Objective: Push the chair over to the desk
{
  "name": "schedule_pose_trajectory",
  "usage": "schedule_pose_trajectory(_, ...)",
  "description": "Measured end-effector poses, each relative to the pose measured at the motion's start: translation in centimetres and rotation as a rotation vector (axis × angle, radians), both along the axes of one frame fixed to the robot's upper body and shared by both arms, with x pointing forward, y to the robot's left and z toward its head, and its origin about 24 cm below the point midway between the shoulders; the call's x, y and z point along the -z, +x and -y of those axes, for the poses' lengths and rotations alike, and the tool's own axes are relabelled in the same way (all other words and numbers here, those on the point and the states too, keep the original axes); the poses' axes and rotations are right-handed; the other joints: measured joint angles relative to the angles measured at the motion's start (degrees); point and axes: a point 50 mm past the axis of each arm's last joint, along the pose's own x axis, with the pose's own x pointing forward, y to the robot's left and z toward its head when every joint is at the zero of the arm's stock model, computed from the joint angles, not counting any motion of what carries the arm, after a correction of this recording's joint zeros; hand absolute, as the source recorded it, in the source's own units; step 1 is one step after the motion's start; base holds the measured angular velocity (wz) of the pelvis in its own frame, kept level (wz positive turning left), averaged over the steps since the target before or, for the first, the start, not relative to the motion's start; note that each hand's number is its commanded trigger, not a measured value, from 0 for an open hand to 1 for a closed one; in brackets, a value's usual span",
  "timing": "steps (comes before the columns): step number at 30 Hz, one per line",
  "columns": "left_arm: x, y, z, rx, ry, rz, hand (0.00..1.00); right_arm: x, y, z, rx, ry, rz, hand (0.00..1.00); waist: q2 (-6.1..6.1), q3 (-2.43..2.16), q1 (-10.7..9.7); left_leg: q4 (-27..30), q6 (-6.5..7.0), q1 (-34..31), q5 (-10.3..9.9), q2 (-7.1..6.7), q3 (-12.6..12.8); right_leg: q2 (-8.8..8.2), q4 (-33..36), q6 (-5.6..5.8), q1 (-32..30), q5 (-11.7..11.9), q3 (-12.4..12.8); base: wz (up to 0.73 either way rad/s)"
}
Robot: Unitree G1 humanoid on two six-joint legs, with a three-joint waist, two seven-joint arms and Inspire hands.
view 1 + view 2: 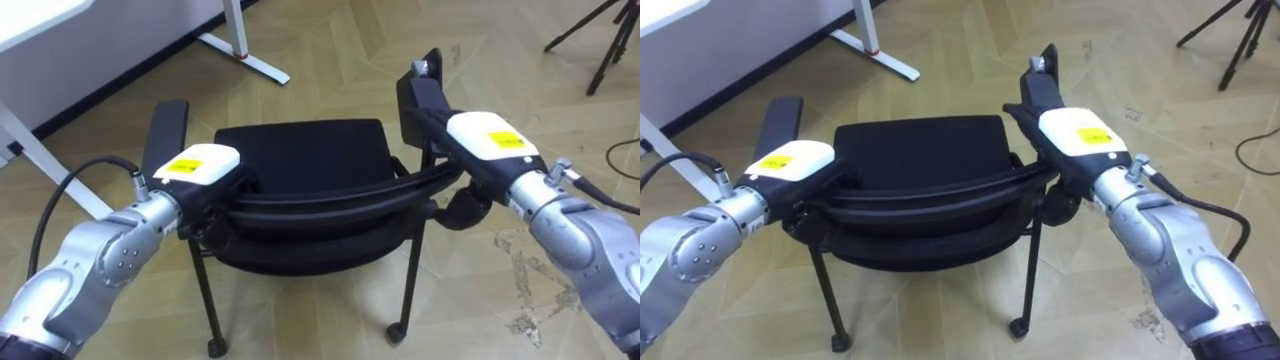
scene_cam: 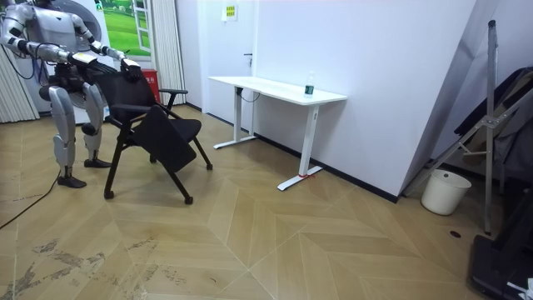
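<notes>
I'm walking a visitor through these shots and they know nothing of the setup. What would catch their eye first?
First the black chair, straight below the head camera, with the robot's left hand and right hand at the two ends of its backrest. In the room view the robot stands behind the chair on a wooden floor, and a white desk stands by the wall beyond.

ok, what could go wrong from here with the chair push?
1. The left robot hand and right robot hand rest high on the backrest of the black metal-legged chair; it might tip forward rather than roll.
2. The white desk's floor-level foot lies just ahead; a skewed push could strike it.
</notes>
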Motion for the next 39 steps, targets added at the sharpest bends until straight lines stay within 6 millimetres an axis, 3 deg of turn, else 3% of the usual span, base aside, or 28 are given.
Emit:
schedule_pose_trajectory(4, 0.3, -0.1, 0.4, 0.007, 0.004, 0.001, 1.0, 0.6, -0.2, -0.4, -0.009, -0.027, -0.028, 0.0, -0.04, -0.5, 0.48, 0.01, 0.0, 0.05, 0.0, -0.01, -1.14, 0.01, -0.01, 0.0, 0.36, 0.0, -0.21, 0.03)
schedule_pose_trajectory(16, 0.2, 0.0, 1.7, 0.066, 0.004, 0.011, 1.0, 2.1, -1.5, -3.5, -0.169, -0.098, -0.126, 0.0, -0.05, -0.49, 2.85, 0.12, 0.0, 0.09, 0.0, -0.01, -2.72, 0.05, -0.16, 0.0, 0.77, 0.0, -0.62, 0.02)
schedule_pose_trajectory(20, 0.2, -0.1, 2.2, 0.088, 0.002, 0.018, 1.0, 2.4, -1.6, -3.8, -0.18, -0.106, -0.141, 0.0, -0.05, -0.48, 2.8, 0.11, 0.0, 0.11, 0.0, -0.08, -4.67, 0.05, 0.07, 0.0, 0.95, 0.0, -0.95, 0.1)
schedule_pose_trajectory(26, 0.2, -0.1, 2.6, 0.117, 0.008, 0.036, 1.0, 2.7, -1.6, -3.7, -0.179, -0.107, -0.147, 0.0, -0.09, -0.32, 3.48, -0.04, 0.0, 0.13, 0.0, -0.09, -5.36, 0.05, -0.04, 0.0, 1.2, 0.0, -1.73, 0.04)
schedule_pose_trajectory(29, 0.1, 0.0, 2.9, 0.13, 0.014, 0.038, 1.0, 3.0, -1.5, -3.5, -0.166, -0.108, -0.149, 0.0, -0.14, 0.2, 3.79, -0.36, 0.0, 0.99, 0.0, -0.09, -5.44, 0.06, -0.24, 0.0, 2.08, 0.0, -1.84, 0.03)
schedule_pose_trajectory(39, -0.1, 0.4, 3.2, 0.125, 0.015, 0.041, 1.0, 3.2, -0.8, -3.3, -0.146, -0.126, -0.116, 0.0, 0.4, 0.65, 4.09, -0.3, 0.0, 0.7, 0.0, -0.15, -5.89, 0.16, -2.2, -0.01, 2.98, 0.0, -2.03, 0.01)
